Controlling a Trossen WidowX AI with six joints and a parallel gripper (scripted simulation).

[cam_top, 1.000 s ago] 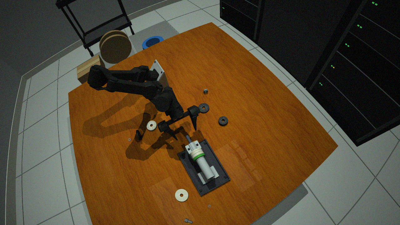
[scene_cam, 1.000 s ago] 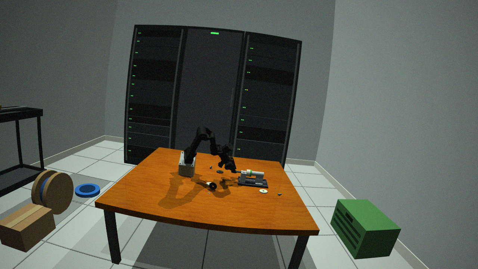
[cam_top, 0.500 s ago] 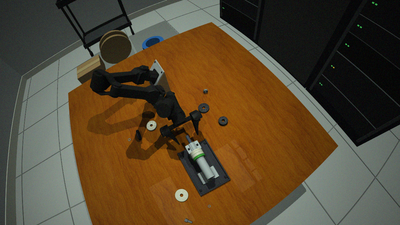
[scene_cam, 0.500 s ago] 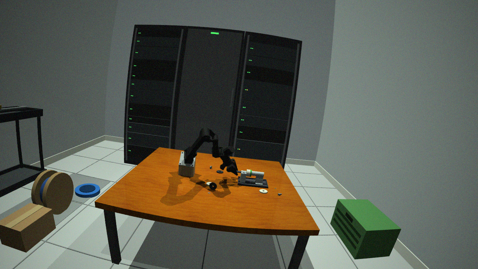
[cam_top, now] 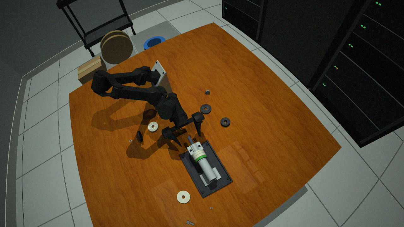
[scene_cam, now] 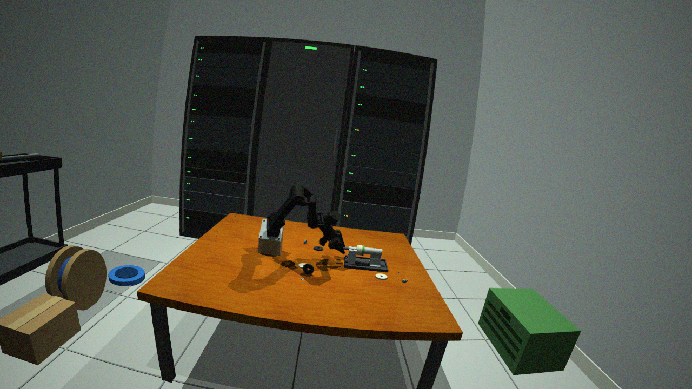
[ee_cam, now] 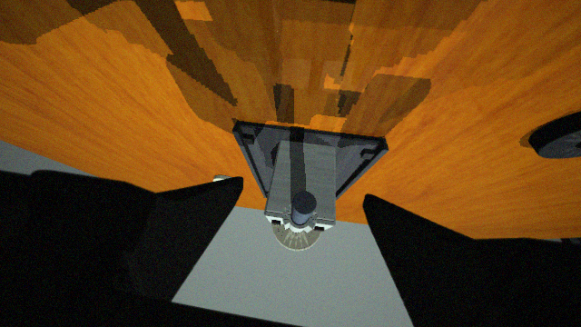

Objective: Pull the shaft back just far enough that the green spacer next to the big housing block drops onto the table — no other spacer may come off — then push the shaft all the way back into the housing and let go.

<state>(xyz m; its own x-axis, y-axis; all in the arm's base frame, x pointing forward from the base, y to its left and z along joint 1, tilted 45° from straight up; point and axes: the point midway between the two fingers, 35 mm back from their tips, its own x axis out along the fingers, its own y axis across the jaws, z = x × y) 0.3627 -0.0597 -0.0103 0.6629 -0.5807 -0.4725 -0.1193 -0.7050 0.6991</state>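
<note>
The pincer (cam_top: 190, 141) (scene_cam: 344, 252) (ee_cam: 302, 191) is spread with nothing in its grip, its tips on either side of the shaft (cam_top: 190, 138) (scene_cam: 346, 248) (ee_cam: 304, 203). In the exterior view, the dark tray (cam_top: 216, 162) (scene_cam: 367, 268) (ee_cam: 255, 147) sits on the right part of the counter (cam_top: 268, 126) (scene_cam: 299, 300) (ee_cam: 113, 113). Above it, the green spacer (cam_top: 201, 158) (scene_cam: 363, 249) sits between cream spacers (cam_top: 199, 154) (scene_cam: 359, 249) and a long pale cylinder (cam_top: 207, 170) (scene_cam: 374, 251). A white disc (cam_top: 178, 197) (scene_cam: 381, 276) lies nearer.

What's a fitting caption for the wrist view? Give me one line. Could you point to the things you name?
Open gripper (ee_cam: 302, 191) facing the shaft (ee_cam: 304, 203), which juts from its block (ee_cam: 318, 177) between the fingers.
</note>
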